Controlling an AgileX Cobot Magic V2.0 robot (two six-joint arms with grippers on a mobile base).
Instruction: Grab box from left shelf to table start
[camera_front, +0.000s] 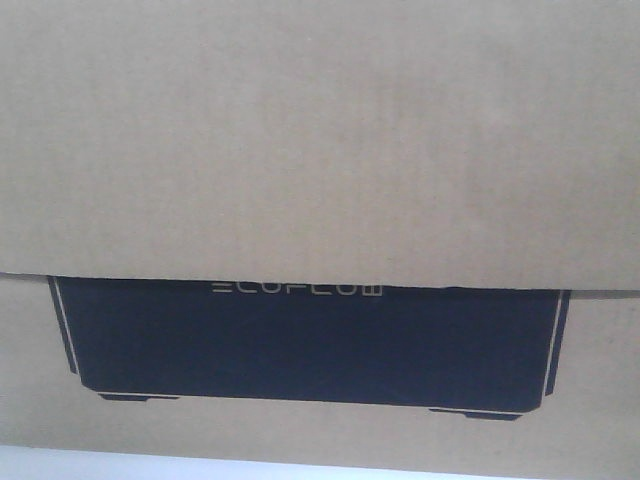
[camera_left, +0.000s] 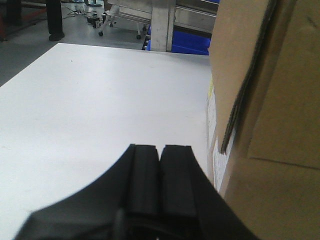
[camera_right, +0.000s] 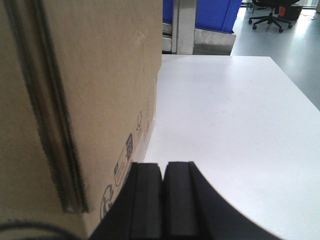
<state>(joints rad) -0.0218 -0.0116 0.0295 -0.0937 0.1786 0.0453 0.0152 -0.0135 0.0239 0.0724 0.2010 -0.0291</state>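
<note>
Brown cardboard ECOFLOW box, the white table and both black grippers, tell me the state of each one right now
Brown corrugated cardboard ECOFLOW box: open, upright, standing on the table, between the two grippers.
Pale white flat table: bears the box; bare either side of it.
Black left gripper: shut, holding nothing, beside the box's side.
Black right gripper: shut, holding nothing, beside the box's opposite side.
</note>
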